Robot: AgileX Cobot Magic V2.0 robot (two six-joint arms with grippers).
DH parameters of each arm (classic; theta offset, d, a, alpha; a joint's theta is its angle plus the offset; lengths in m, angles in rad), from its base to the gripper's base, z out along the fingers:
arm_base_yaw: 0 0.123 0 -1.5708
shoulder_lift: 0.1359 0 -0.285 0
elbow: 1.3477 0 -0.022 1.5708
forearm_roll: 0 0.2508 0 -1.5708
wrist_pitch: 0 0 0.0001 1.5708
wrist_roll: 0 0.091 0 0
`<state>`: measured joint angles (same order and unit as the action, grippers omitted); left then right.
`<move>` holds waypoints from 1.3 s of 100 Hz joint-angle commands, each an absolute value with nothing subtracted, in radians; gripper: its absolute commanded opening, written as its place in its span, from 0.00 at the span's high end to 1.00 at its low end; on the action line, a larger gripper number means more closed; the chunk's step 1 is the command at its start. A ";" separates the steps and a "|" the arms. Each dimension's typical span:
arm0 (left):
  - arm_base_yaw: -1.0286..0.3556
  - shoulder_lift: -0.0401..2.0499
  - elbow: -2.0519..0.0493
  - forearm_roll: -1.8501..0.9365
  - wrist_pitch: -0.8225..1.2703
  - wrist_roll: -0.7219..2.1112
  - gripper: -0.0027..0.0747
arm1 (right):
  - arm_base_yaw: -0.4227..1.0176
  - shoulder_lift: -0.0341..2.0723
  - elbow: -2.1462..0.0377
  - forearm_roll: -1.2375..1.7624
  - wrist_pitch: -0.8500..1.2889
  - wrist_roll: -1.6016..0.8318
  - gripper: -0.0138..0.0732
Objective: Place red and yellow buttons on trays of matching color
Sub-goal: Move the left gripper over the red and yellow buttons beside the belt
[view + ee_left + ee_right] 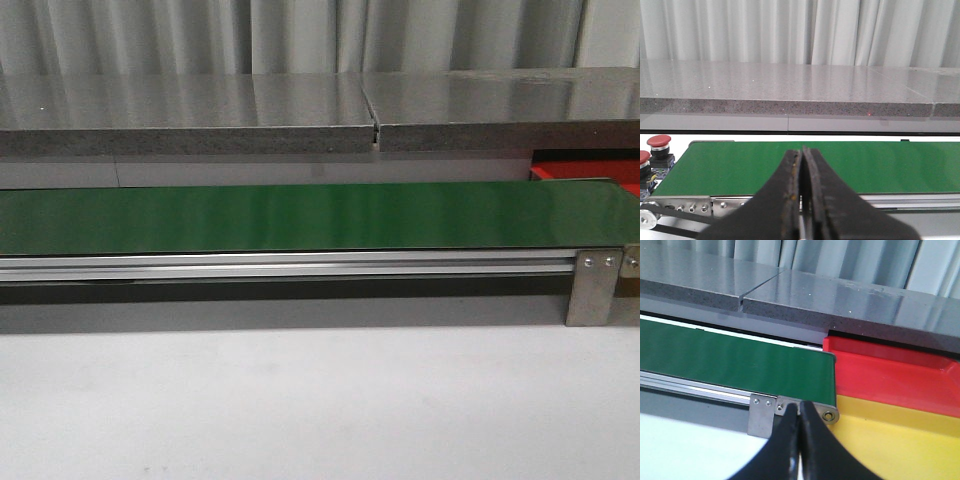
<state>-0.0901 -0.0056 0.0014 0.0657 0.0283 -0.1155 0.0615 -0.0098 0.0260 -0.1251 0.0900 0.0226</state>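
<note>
Two red buttons, domed caps on dark bases, stand just off the left end of the green belt in the left wrist view. My left gripper hangs in front of the belt, shut with nothing in it. The right gripper is shut and empty too, near the belt's right end. Beyond that end lie the red tray and, closer, the yellow tray, both bare where visible. The front view shows only a corner of the red tray and neither gripper. Yellow buttons are out of view.
The green belt runs across the table on an aluminium frame with a metal bracket at its right end. A grey stone ledge overhangs behind it. White tabletop lies in front.
</note>
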 commanded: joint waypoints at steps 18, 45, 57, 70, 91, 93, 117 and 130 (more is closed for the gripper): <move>-0.097 -0.044 0.031 0.059 -0.069 -0.122 0.99 | 0.064 -0.025 0.016 -0.138 0.010 0.023 0.92; -0.097 -0.026 -0.054 0.051 -0.051 -0.122 0.99 | 0.064 -0.025 0.016 -0.138 0.010 0.023 0.92; -0.097 0.051 -0.191 0.051 0.075 -0.122 0.99 | 0.064 -0.025 0.016 -0.138 0.010 0.023 0.92; -0.097 0.199 -0.368 0.060 0.276 -0.122 0.99 | 0.064 -0.025 0.016 -0.138 0.010 0.023 0.92; -0.097 0.427 -0.547 0.058 0.374 -0.122 0.99 | 0.064 -0.025 0.016 -0.138 0.010 0.023 0.92; -0.097 0.442 -0.555 0.055 0.373 -0.122 0.99 | 0.064 -0.025 0.016 -0.138 0.010 0.023 0.92; -0.097 0.550 -0.568 -0.051 0.378 -0.122 0.99 | 0.064 -0.025 0.016 -0.138 0.010 0.023 0.92; -0.097 0.583 -0.568 -0.053 0.381 -0.122 0.99 | 0.064 -0.025 0.016 -0.138 0.010 0.023 0.92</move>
